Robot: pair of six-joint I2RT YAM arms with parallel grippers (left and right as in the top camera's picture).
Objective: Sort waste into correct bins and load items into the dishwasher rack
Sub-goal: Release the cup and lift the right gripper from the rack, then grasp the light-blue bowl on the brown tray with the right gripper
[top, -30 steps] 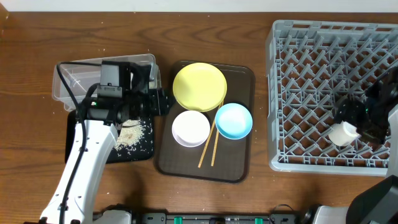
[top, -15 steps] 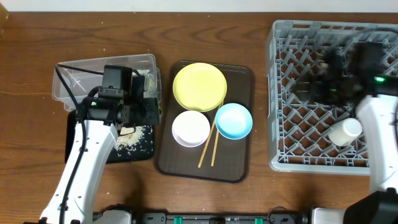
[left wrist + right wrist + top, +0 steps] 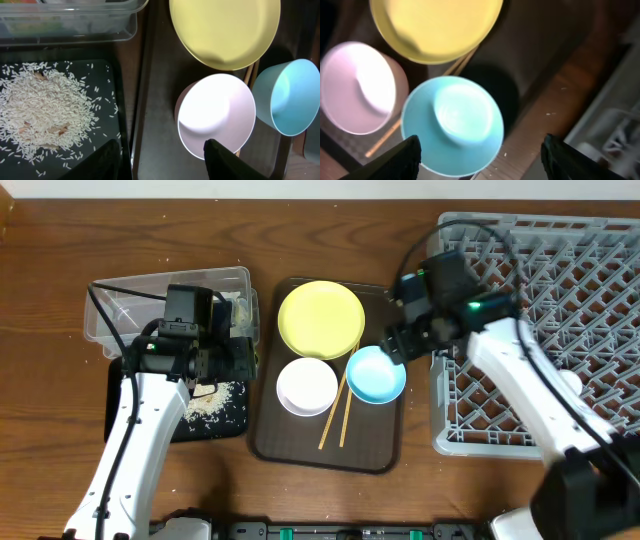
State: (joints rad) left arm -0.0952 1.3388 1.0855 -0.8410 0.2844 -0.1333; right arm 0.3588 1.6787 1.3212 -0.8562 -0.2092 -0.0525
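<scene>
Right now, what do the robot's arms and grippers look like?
The left arm and right arm have white links, boxy black wrists and black cables. A green light glows on the right one. The left gripper and right gripper have black fingers.

The yellow plate (image 3: pixel 320 320), light blue bowl (image 3: pixel 376 376) and white bowl (image 3: pixel 306 386) contrast with the dark brown tray (image 3: pixel 300 442) and grey rack (image 3: pixel 600 260).

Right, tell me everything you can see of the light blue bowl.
The light blue bowl is round, smooth and glossy, plastic by its look. It stands upright and empty on the right part of the dark brown tray, just below the yellow plate and right of the white bowl. The chopsticks run along its left rim. The right gripper hovers open above it.
</scene>
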